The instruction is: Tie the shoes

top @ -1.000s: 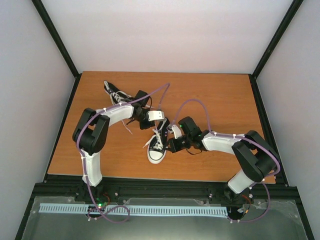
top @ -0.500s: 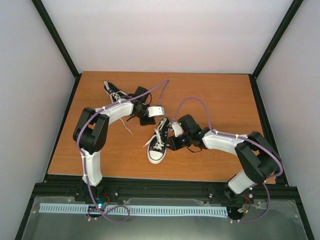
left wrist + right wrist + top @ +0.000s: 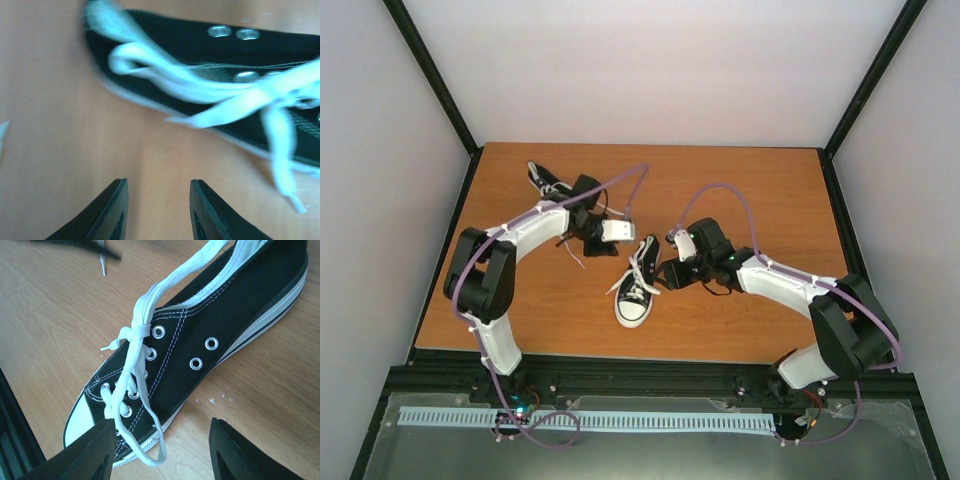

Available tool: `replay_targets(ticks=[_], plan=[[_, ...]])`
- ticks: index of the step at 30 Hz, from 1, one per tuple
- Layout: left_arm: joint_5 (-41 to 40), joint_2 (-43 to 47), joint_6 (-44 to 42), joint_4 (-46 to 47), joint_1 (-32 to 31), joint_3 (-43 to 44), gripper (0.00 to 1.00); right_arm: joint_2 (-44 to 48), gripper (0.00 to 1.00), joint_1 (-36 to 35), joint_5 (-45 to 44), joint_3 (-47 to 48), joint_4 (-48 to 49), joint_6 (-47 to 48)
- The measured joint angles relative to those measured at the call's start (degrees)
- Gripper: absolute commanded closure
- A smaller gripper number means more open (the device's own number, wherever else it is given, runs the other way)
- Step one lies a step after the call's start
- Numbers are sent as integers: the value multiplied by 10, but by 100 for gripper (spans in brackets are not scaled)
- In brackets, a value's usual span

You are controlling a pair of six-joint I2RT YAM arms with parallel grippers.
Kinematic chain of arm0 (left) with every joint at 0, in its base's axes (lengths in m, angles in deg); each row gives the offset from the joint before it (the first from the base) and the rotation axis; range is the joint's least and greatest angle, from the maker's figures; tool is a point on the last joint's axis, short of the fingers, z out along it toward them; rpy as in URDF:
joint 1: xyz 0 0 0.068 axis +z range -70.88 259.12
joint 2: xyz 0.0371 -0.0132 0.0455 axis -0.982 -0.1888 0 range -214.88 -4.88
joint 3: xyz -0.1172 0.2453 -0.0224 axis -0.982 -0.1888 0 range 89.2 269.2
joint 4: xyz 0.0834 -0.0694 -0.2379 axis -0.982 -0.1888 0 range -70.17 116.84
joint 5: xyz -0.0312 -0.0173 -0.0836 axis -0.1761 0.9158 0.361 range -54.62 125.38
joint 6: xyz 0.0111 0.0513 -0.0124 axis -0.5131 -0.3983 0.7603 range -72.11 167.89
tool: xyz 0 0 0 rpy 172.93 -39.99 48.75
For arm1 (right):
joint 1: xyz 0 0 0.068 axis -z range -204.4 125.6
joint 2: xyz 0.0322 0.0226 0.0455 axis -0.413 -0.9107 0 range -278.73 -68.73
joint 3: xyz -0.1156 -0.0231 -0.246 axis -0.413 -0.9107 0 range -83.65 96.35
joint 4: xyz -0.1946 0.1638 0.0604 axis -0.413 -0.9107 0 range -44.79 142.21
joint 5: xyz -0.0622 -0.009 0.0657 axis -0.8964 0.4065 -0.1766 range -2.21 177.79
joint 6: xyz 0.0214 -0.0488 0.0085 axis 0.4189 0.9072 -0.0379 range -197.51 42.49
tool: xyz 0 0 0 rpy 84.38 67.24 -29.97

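Moved: both arms drawn back from the near shoe, jaws opened from shut.
left gripper: fingers apart, nothing between; laces just ahead of tips, untouched.
right gripper: spread wide, empty; shoe's side just beyond tips.
near shoe: mid-table, between both grippers.
far shoe: back left.
why: likely released after cinching the first crossing, ready to regrasp loose ends.

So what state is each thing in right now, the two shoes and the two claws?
Near shoe: laces drawn into a knot, ends loose.
Far shoe: partly hidden behind the left arm; tied or not, cannot tell.
Left gripper: open, empty.
Right gripper: open, empty.
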Motion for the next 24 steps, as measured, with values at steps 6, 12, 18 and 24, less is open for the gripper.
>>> replay_targets(ticks=[6,12,18,24], plan=[[-2,26,-12,54,-63,-90,62,-5,47,2,2,6,0,1],[-31,26,-6,131,-64,-102,58,-6,47,3,4,6,0,1],[-36,26,-17,150,-77,-110,59,-6,48,3,4,6,0,1],[-10,26,-41,133,-80,-112,69,-6,49,3,5,6,0,1]])
